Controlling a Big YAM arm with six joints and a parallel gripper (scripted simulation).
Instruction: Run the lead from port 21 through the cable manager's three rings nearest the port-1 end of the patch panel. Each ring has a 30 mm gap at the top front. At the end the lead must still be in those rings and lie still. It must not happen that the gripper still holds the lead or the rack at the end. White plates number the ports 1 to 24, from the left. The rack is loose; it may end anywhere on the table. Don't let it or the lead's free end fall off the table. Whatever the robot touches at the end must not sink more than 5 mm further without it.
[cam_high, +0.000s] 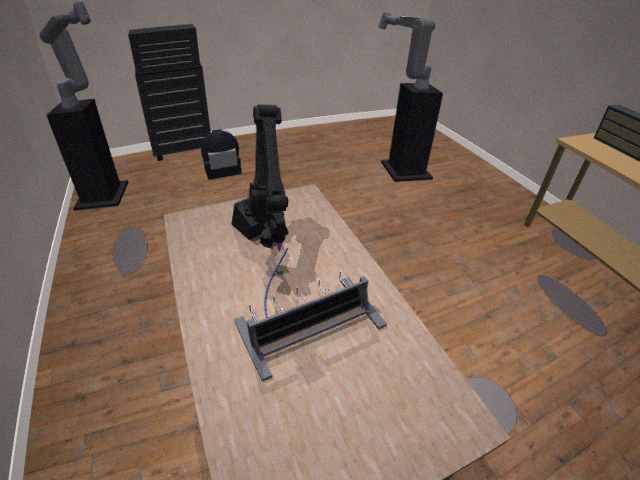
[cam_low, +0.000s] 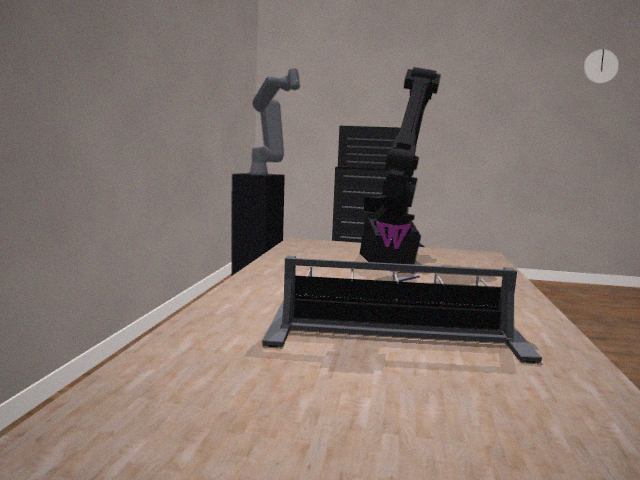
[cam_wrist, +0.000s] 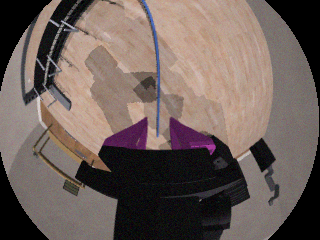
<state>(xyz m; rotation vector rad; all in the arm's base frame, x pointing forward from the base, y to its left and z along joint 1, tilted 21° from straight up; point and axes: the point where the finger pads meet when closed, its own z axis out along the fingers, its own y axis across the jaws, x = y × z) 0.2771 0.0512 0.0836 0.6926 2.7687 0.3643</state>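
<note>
Hung the pincer (cam_high: 278, 246) fingers-down, close in front of the base (cam_high: 238, 223), with upper links folded steeply overhead and the forearm dropping almost straight. Kept the purple fingers at a narrow gap, gripping nothing as far as could be judged. Left the blue lead (cam_high: 268, 291) arcing from the rack (cam_low: 403, 267) low over the bench (cam_high: 361, 413), free end just beneath the fingers, probably lined up so for a pick. Not yet threaded through any ring; target rings (cam_high: 342, 281) likely at the rack's opposite end from the plug.
</note>
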